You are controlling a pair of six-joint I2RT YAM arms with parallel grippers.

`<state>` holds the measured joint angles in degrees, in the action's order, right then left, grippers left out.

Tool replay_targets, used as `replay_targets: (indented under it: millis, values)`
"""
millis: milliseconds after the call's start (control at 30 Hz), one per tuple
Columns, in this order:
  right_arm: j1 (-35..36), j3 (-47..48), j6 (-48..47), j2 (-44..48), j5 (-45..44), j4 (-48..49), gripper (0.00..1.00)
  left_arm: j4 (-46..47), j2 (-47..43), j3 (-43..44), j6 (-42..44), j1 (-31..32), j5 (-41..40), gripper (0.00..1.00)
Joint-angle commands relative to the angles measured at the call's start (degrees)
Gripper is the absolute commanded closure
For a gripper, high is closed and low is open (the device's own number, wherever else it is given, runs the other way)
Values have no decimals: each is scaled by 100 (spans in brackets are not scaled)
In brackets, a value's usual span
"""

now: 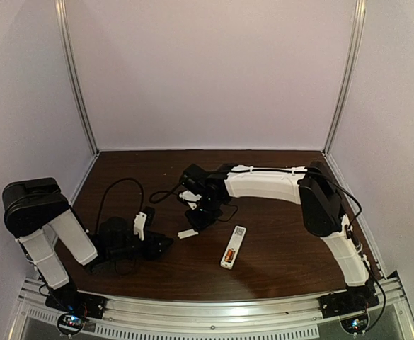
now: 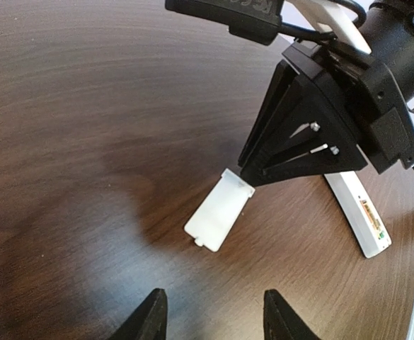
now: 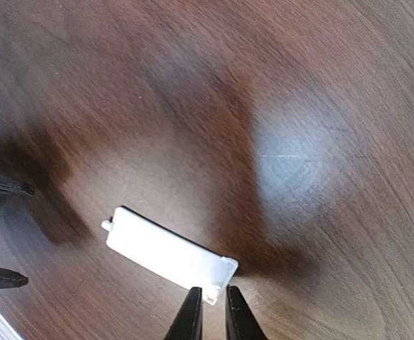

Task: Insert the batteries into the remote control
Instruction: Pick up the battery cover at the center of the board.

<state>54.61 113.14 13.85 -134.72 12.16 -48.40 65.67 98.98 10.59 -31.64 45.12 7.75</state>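
The white remote control (image 1: 233, 246) lies right of centre with its back up, and the orange batteries (image 1: 229, 256) sit in its open compartment. It also shows in the left wrist view (image 2: 359, 216). The loose white cover plate (image 1: 187, 233) lies flat on the table, left of the remote. My right gripper (image 3: 214, 303) is shut on the cover plate's (image 3: 164, 250) near end, fingertips down at the table. My left gripper (image 2: 214, 320) is open and empty, a short way from the other end of the cover plate (image 2: 219, 210).
The table is dark wood (image 1: 277, 269). Black cables (image 1: 118, 188) loop over it behind the left arm. The left fingertips (image 3: 5, 188) show at the left edge of the right wrist view. White walls close in the back and sides.
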Motion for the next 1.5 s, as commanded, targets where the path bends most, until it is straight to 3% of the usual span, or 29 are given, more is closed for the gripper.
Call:
replay_targets:
  millis: [0, 400, 633, 833, 1000, 1300, 1467]
  values:
    - [57, 246, 58, -204, -100, -130, 86, 280, 65, -66, -11, 29, -60, 53]
    - [274, 585, -62, -621, -824, -543, 87, 313, 44, -83, 17, 32, -55, 53]
    - [364, 762, -218, -891, -1132, -914, 100, 315, -19, -143, 26, 32, -108, 53]
    - [362, 563, -251, -762, -1096, -970, 100, 352, -60, -178, 26, 32, -104, 53]
    - [263, 507, -189, -294, -1030, -611, 100, 411, -110, -176, 81, 32, 77, 50]
    - [243, 340, -168, 191, -993, -296, 100, 535, -218, -57, 184, 32, 514, 34]
    - [252, 199, -208, 387, -926, -176, 100, 553, -228, 77, 155, 23, 795, 33]
